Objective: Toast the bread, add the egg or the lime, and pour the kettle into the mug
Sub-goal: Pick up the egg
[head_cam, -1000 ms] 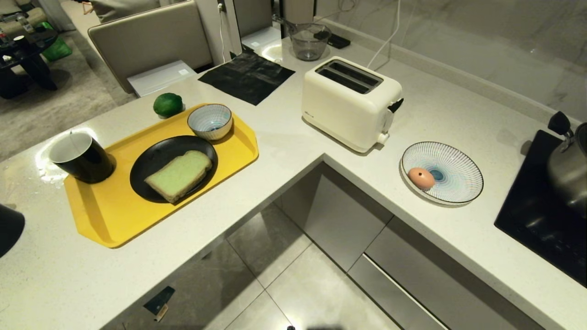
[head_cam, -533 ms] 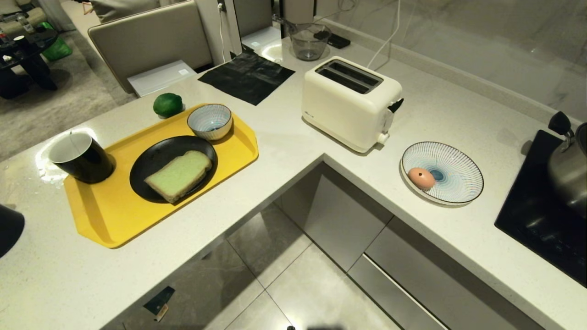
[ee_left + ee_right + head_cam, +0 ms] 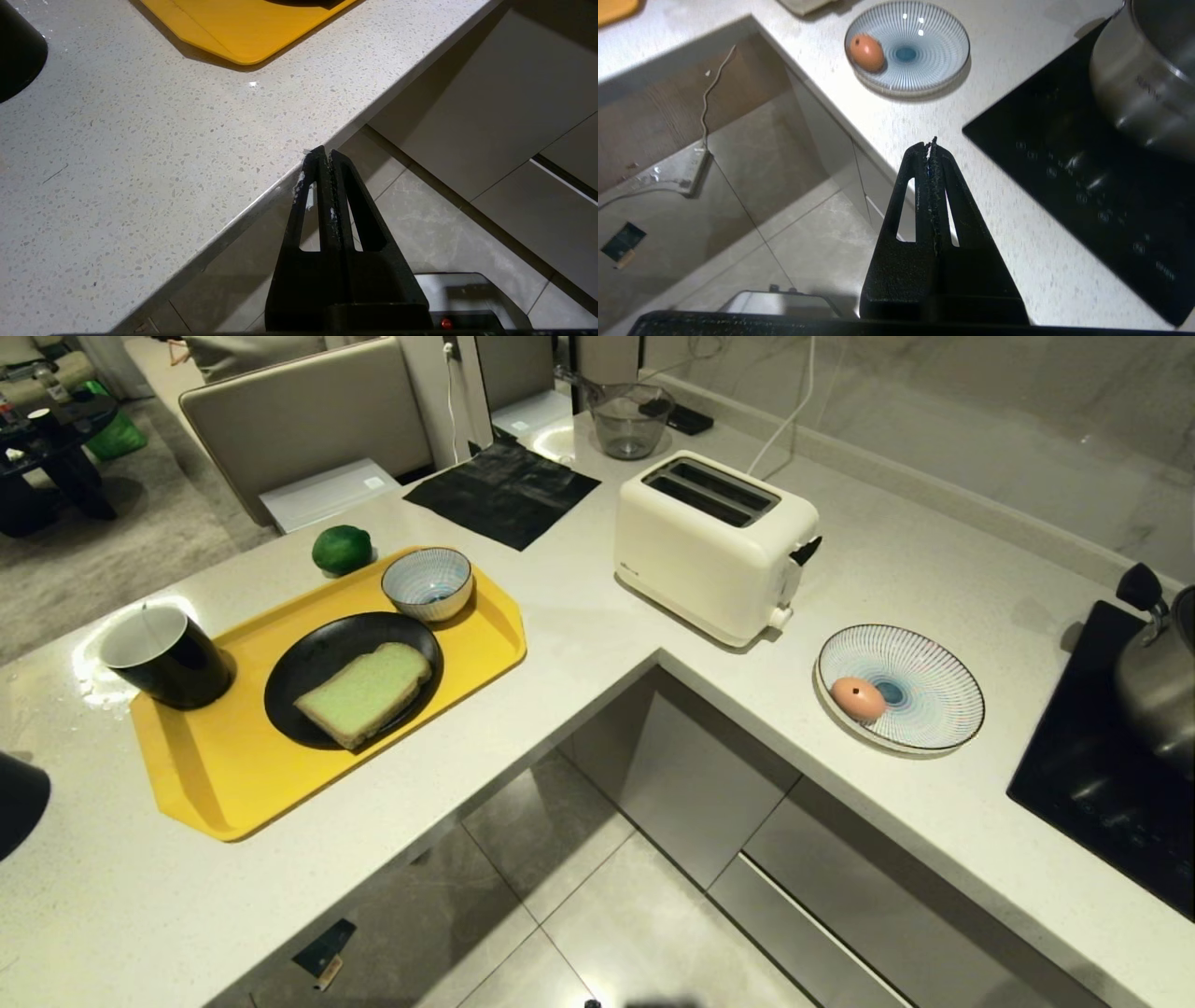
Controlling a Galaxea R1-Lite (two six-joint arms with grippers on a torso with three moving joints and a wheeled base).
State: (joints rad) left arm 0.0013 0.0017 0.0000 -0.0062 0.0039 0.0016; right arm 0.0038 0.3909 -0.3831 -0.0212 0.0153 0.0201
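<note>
- Nothing is picked up yet: the left hand has its fingers pressed together and empty, hanging off the desk edge near the corner of the yellow tray; the right hand is likewise pressed together and empty, over the desk edge between the striped plate and the black cooktop.
- The bread lies flat on a black plate on the tray. A flat slice offers little to pinch, so I'd expect a hand to press into the soft crumb or push the plate across the tray rather than lift cleanly.
- The toaster stands well apart from the tray with narrow slots (a tilted slice could catch on the rim and flop onto the desk).
- The egg rests near the rim of the striped plate; being round and smooth, a nudge could roll it off, and the desk edge is close.
- The lime sits on the desk just beside the tray's far edge, free to roll.
- The mug stands at the tray's left corner, and whether it sits on the lip I cannot tell; a bump might tip it.
- Only a steel kettle shows, on the cooktop at the far right, a long way from the mug; carrying it across risks spills.
</note>
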